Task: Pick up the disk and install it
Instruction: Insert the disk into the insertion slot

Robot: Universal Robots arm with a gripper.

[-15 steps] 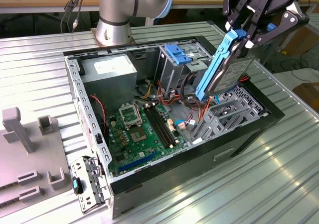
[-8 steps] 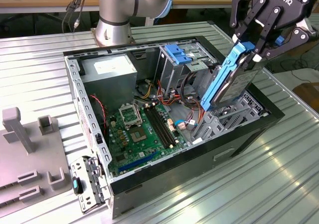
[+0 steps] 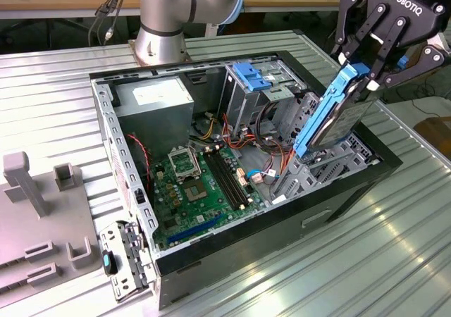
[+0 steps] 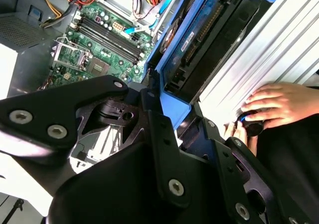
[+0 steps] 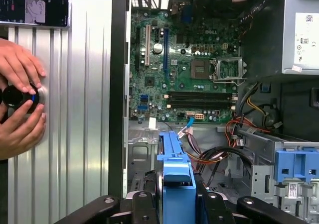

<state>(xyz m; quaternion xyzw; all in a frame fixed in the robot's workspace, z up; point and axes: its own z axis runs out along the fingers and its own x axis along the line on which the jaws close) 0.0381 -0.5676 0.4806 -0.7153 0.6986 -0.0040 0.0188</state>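
Ribbed silver table (image 3: 394,260), wooden desk (image 3: 56,8) behind, open computer case (image 3: 331,204) on the table, gripper (image 3: 363,72) clamped on the disk (image 3: 331,123), tilted above the case.

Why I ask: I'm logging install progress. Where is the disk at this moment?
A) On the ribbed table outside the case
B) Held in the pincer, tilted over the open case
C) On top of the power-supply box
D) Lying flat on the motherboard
B: in the exterior view the pincer grips the upper end of the disk, which hangs tilted with its lower end over the edge of the open computer case.
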